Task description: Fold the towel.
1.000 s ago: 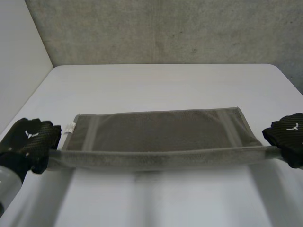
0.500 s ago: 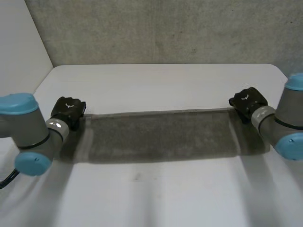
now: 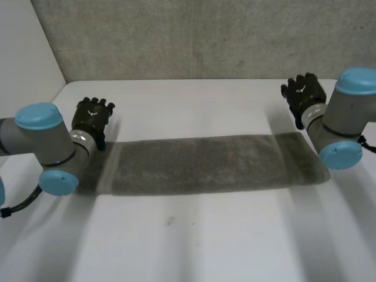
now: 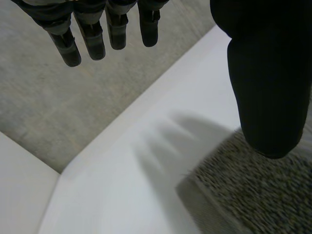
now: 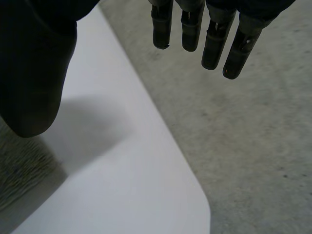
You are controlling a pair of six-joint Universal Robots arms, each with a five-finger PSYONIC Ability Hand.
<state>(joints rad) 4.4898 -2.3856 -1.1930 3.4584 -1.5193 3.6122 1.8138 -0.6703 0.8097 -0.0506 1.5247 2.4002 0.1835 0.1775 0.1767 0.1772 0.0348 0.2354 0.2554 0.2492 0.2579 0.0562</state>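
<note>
A grey towel (image 3: 205,164) lies flat on the white table (image 3: 188,235) as a long folded strip running side to side. My left hand (image 3: 93,116) hovers just beyond the strip's far left corner, its fingers (image 4: 92,34) straight and spread, holding nothing. My right hand (image 3: 302,93) is lifted past the far right corner, its fingers (image 5: 214,39) also straight and empty. In the left wrist view a corner of the towel (image 4: 253,190) lies under the thumb. The right wrist view catches a bit of the towel (image 5: 19,170) below the thumb.
A grey concrete wall stands beyond the table's far edge. A white wall (image 3: 23,59) stands at the left. The table's rounded far right corner (image 5: 195,195) is close under my right hand.
Both hands have let go of the towel's far corners and moved away from it with fingers spread. The towel now lies as a folded strip.
</note>
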